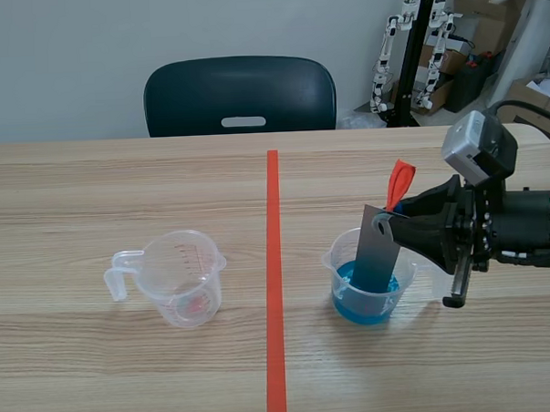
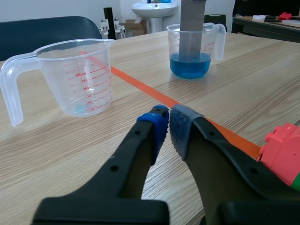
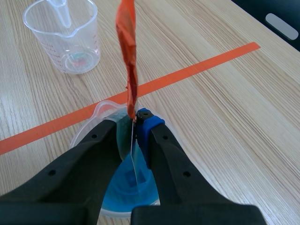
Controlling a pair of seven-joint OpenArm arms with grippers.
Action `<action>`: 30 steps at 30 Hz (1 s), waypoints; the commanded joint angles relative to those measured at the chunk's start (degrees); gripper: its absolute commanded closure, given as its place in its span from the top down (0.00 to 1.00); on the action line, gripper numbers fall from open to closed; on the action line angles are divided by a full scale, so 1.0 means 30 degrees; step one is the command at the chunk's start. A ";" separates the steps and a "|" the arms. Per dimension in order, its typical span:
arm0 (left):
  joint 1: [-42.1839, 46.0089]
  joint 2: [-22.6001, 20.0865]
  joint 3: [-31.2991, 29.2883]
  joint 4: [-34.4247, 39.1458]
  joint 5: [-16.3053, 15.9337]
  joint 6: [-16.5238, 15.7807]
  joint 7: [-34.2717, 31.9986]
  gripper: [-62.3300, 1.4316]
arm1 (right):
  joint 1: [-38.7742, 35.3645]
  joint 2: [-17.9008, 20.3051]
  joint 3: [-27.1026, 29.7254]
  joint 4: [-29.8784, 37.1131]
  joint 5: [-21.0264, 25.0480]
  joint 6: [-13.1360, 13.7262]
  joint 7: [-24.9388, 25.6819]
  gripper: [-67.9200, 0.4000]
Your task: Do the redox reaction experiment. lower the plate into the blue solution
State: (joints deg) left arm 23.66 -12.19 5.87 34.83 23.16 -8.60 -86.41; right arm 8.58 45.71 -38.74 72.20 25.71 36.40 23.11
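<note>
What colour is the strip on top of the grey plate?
The strip on the plate is orange-red, clearest in the right wrist view.

Pale wall (image 1: 67,51), dark chair (image 1: 239,93) — wooden table (image 1: 82,379), cardboard boxes (image 1: 475,13)

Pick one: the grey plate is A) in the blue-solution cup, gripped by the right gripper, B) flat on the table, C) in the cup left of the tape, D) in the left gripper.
A: the right gripper pinches the grey plate, whose lower end sits inside the cup of blue solution.
</note>
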 commanded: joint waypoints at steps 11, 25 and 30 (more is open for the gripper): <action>0.0109 -0.0459 0.0000 0.0415 -0.0066 -0.0036 -0.0873 0.63 | 0.0146 0.0262 0.0109 0.0102 0.0066 0.0000 0.0066 0.02; 0.0102 -0.0707 0.0000 0.0546 -0.0073 -0.0036 -0.0873 0.90 | 0.0153 0.0211 0.0109 0.0102 0.1086 0.0175 0.0277 0.01; 0.0102 -0.0831 0.0000 0.0554 -0.0073 -0.0036 -0.0873 0.90 | 0.0153 0.0219 0.0109 0.0102 0.1137 0.0153 0.0270 0.01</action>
State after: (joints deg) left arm 23.66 -14.31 5.87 35.53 23.33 -8.62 -86.41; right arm 8.51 45.71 -38.74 72.20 28.10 36.84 23.09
